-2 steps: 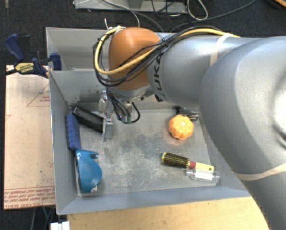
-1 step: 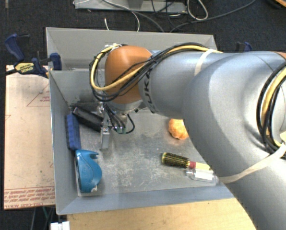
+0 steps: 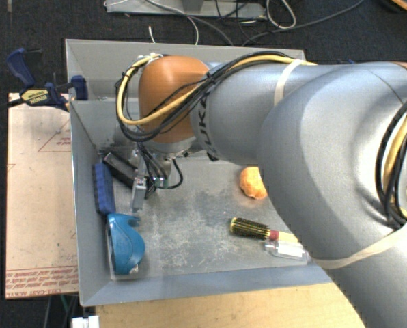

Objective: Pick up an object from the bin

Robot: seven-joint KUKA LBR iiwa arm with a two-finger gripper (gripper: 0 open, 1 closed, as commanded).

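Observation:
My gripper (image 3: pixel 137 200) hangs low at the left side of the bin, under the arm's orange cover, and one metal finger points down at the floor. Just below its tip lies a light blue rounded object with a clear edge (image 3: pixel 125 244), in the bin's near left corner. A dark blue ridged bar (image 3: pixel 103 188) lies along the left wall, just left of the finger. A black flat object (image 3: pixel 119 169) sits right behind the finger, partly under the wrist. Nothing shows between the fingers.
An orange lump (image 3: pixel 253 182) lies right of the middle, near the arm. A black and yellow tube with a red and yellow end (image 3: pixel 265 234) lies towards the front right. The big grey arm covers the bin's right and back.

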